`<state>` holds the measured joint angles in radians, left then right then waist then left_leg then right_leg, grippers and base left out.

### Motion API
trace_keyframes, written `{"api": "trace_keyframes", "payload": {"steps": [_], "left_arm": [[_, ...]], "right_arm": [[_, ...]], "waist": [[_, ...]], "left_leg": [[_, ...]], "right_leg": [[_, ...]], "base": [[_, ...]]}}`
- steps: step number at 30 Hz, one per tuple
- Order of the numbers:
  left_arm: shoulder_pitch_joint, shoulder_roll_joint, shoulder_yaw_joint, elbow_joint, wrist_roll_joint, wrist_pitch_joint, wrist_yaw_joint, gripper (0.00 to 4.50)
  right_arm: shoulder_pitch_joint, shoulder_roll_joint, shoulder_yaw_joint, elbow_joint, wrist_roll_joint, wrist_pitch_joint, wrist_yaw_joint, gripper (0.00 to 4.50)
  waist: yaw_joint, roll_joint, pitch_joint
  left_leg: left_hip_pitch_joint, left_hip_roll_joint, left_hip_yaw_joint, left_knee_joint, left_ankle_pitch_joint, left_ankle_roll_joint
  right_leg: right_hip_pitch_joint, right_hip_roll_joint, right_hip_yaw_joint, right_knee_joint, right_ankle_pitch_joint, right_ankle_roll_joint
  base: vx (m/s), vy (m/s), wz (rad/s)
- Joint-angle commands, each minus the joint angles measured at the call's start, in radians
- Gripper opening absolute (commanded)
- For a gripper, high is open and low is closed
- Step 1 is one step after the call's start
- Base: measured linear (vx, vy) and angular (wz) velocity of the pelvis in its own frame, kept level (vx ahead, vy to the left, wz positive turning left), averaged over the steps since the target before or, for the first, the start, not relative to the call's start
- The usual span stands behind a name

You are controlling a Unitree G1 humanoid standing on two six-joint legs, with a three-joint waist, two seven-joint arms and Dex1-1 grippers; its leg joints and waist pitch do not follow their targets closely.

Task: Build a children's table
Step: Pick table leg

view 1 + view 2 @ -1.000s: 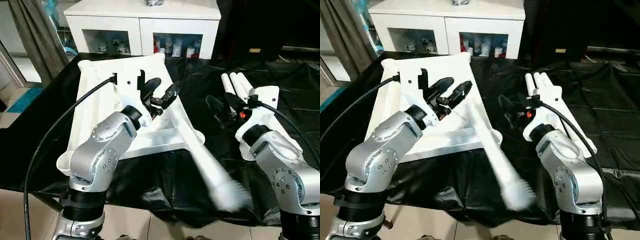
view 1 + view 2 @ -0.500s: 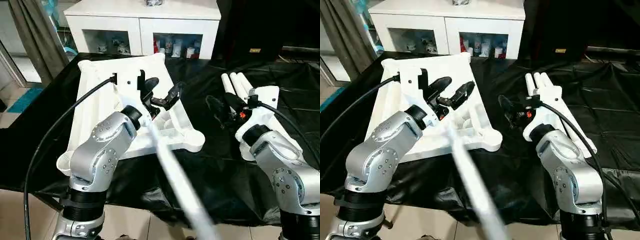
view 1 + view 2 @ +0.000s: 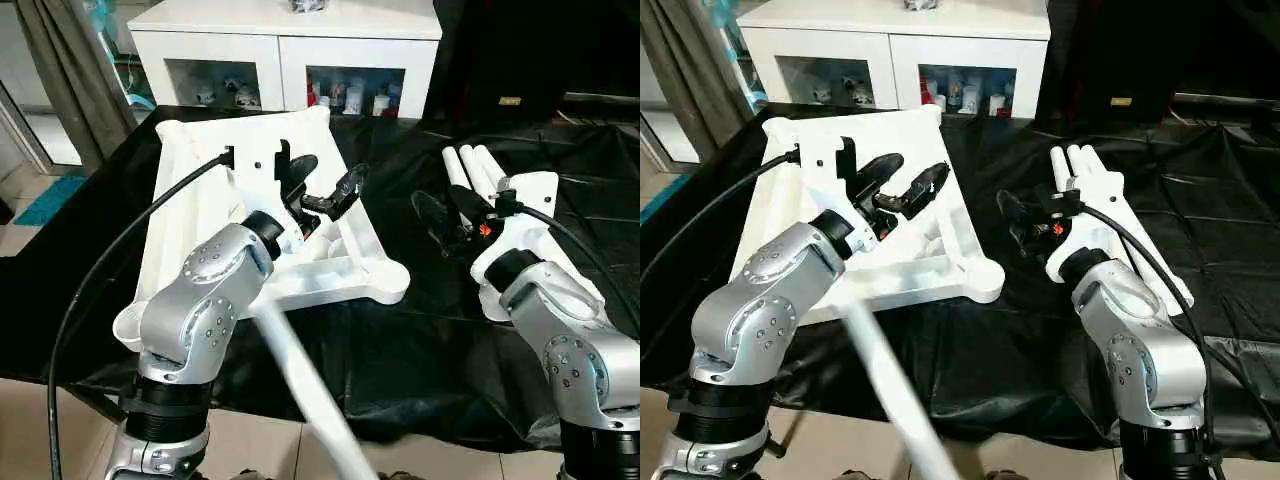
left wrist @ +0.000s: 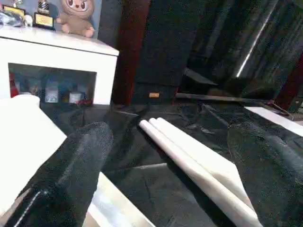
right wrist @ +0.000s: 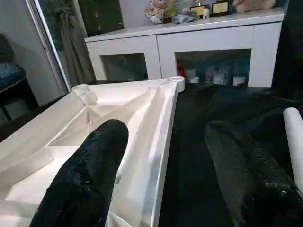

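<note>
The white table top (image 3: 200, 210) lies upside down on the black cloth, ribbed underside and round corner sockets facing up. My left gripper (image 3: 328, 178) hovers open over its near right part with nothing between its fingers (image 4: 71, 175). One white leg (image 3: 300, 390) shows as a blurred streak past the table's front edge, free of both grippers. Three more legs (image 3: 470, 165) lie side by side on the cloth at the right. My right gripper (image 3: 447, 210) stands open just left of them, its fingers (image 5: 90, 175) pointing toward the table top (image 5: 118, 118).
A white cabinet (image 3: 290, 50) with glass doors stands behind the table. Black cloth (image 3: 400, 330) covers the work table and hangs over its front edge. A grey curtain (image 3: 70, 70) hangs at the far left. A black cable (image 3: 130, 240) runs along my left arm.
The loose leg has swept from beside the table top's near right corner toward the front and left, dropping past the table's edge. Both arms and grippers have stayed in place, open.
</note>
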<state>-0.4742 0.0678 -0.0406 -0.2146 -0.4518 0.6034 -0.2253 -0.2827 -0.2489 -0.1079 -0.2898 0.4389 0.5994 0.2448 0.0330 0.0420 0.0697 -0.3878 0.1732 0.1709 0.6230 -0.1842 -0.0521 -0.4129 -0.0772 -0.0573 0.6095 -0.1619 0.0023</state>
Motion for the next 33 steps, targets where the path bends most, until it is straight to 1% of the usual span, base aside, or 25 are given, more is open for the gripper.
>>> {"api": "trace_keyframes", "payload": {"steps": [1, 14, 33], "left_arm": [[0.001, 0.001, 0.003, -0.019, 0.006, -0.004, 0.005, 4.42], [0.001, 0.001, 0.003, -0.019, 0.006, -0.004, 0.005, 4.42], [0.001, 0.001, 0.003, -0.019, 0.006, -0.004, 0.005, 4.42]], "right_arm": [[-0.01, 0.001, -0.002, 0.005, 0.0, -0.004, -0.004, 3.02], [-0.01, 0.001, -0.002, 0.005, 0.0, -0.004, -0.004, 3.02], [-0.01, 0.001, -0.002, 0.005, 0.0, -0.004, -0.004, 3.02]], "waist": [[0.0, -0.006, -0.081], [0.0, -0.007, -0.081], [0.0, -0.007, -0.081]], "left_leg": [[0.009, 0.031, -0.014, -0.073, -0.21, 0.013], [0.008, 0.03, -0.013, -0.073, -0.209, 0.014], [0.009, 0.03, -0.013, -0.073, -0.215, 0.013]], "right_leg": [[0.052, -0.042, 0.033, -0.086, -0.337, -0.115], [0.052, -0.042, 0.033, -0.086, -0.335, -0.116], [0.051, -0.042, 0.033, -0.087, -0.344, -0.113]], "base": [[0.0, 0.0, 0.0], [0.0, 0.0, 0.0], [0.0, 0.0, 0.0]]}}
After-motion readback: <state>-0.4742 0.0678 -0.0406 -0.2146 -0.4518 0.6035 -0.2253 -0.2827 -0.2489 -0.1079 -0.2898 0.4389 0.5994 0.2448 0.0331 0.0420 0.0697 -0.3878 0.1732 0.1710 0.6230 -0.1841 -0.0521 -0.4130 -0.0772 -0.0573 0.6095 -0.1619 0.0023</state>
